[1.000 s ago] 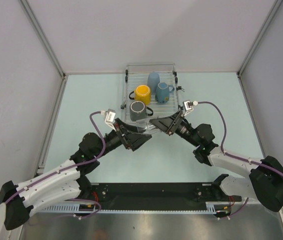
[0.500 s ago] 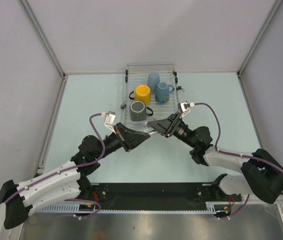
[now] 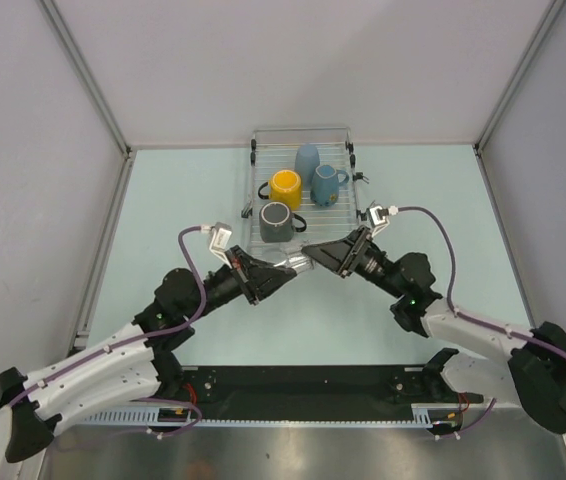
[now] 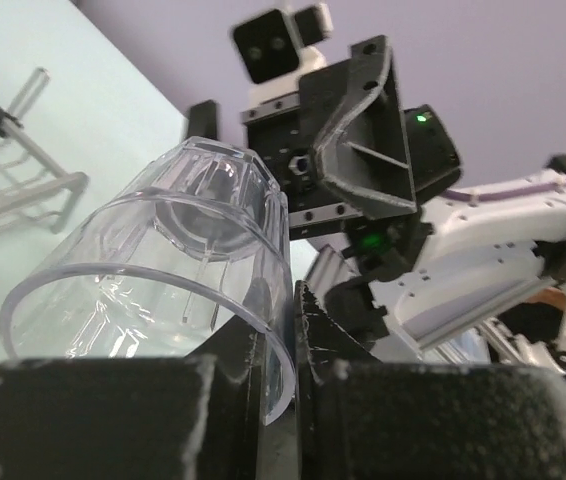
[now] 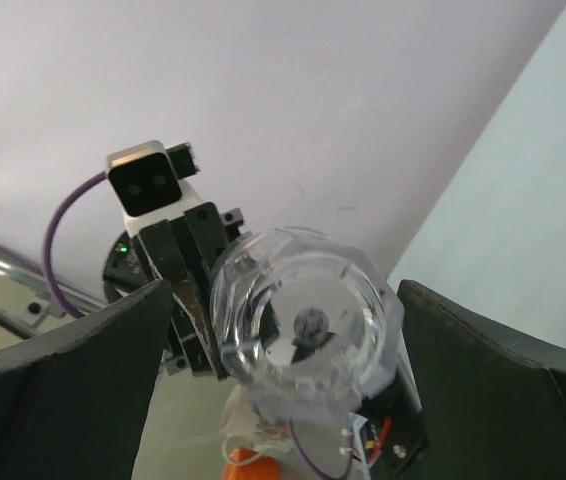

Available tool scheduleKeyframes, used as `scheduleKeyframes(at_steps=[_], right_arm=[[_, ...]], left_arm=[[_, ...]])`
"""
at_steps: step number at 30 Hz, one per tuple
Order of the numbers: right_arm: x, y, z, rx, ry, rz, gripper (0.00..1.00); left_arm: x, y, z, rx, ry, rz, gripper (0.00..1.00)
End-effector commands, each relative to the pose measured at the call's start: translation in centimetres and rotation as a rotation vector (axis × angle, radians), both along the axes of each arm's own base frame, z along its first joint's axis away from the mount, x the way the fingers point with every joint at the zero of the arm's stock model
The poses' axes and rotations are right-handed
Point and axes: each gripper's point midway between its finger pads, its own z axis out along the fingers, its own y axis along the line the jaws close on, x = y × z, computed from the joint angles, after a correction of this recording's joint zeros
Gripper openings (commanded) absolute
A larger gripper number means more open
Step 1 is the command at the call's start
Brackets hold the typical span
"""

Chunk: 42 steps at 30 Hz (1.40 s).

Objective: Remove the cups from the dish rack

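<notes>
A clear glass tumbler (image 3: 298, 262) lies on its side in the air, just in front of the dish rack (image 3: 301, 129). My left gripper (image 3: 281, 268) is shut on its rim (image 4: 281, 330), one finger inside and one outside. My right gripper (image 3: 315, 255) stands open around the tumbler's base (image 5: 303, 320), both fingers apart from the glass. In the rack stand a yellow mug (image 3: 285, 188), a dark grey mug (image 3: 276, 221), a blue handled mug (image 3: 325, 184) and a pale blue handleless cup (image 3: 307, 159).
The rack sits at the table's far middle against the back wall. Its near corner rail (image 4: 23, 195) shows in the left wrist view. Pale green tabletop (image 3: 183, 200) lies to either side, bounded by grey side walls.
My left gripper has shut on the tumbler's rim. My right gripper has opened wide and let go of the tumbler's base. The tumbler has stayed in about the same place.
</notes>
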Motion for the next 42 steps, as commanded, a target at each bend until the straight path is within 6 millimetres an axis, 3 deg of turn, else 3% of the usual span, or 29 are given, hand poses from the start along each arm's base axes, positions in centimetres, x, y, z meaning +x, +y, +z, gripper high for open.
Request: scheduleKeyframes(at_steps=[1,2,6,7,8,9,11,13,14,15,16,17,19,20,27,33,37,42], right_arm=[[1.2,-2.8,2.4,-0.051,-0.081,-0.124,1.0],[2.1,-3.1,1.6,-0.113,-0.033,-0.164,1.0],[4.4,-6.7,2.0,-0.311,-0.017,-0.389,1.0],[4.8,-7.4,1.5,-0.38,-0.028,-0.433,1.0],[5.3,-8.5,-0.3,-0.473,0.031,-0.488,1.0],[5.7,-9.3,0.4,-0.504,0.04,-0.531,1.0],[6.0,-11.0,-1.4,-0.618,0.087,-0.602,1.0],[5.9,-11.6,-1.6,-0.663,0.099,-0.633,1.0],[5.9,-12.5,-2.5,-0.713,0.128,-0.678,1.0],[5.9,-13.0,-2.9,-0.738,0.139,-0.7,1.0],[5.9,-13.2,-3.0,-0.763,0.147,-0.717,1.0],[5.7,-14.0,-3.9,-0.82,0.173,-0.755,1.0],[5.6,-14.6,-4.3,-0.869,0.194,-0.791,1.0],[5.5,-15.2,-5.4,-0.931,0.216,-0.819,1.0],[5.5,-15.5,-7.1,-1.005,0.261,-0.838,1.0],[5.4,-15.8,-8.0,-1.052,0.276,-0.84,1.0],[5.6,-15.3,-8.5,-1.05,0.267,-0.826,1.0],[6.0,-14.6,-10.1,-1.083,0.28,-0.797,1.0]], left_arm=[[2.7,2.1,0.7,0.104,-0.039,0.184,0.0],[2.9,2.4,0.8,0.116,-0.038,0.198,0.0],[4.1,4.4,0.2,0.242,0.001,0.31,0.0],[4.3,4.9,0.1,0.268,0.007,0.333,0.01],[5.0,5.8,0.0,0.295,0.016,0.391,0.0],[5.0,6.5,0.0,0.343,0.024,0.416,0.0],[5.9,8.1,-0.2,0.401,0.042,0.504,0.0],[6.1,9.4,-0.2,0.474,0.065,0.55,0.0],[6.2,10.2,-1.6,0.556,0.096,0.577,0.0],[6.3,10.4,-0.7,0.568,0.105,0.588,0.0],[6.3,10.5,-1.1,0.608,0.121,0.586,0.0],[6.1,10.6,-3.1,0.712,0.163,0.566,0.0],[5.9,10.0,-3.4,0.773,0.204,0.527,0.0],[5.6,9.6,-5.4,0.862,0.248,0.488,0.0],[4.2,6.7,-10.2,1.087,0.362,0.244,0.0],[3.3,5.0,-10.6,1.111,0.417,0.131,0.0],[2.6,4.5,-11.9,1.173,0.441,0.085,0.0],[1.5,3.8,-16.5,1.301,0.468,0.051,0.0]])
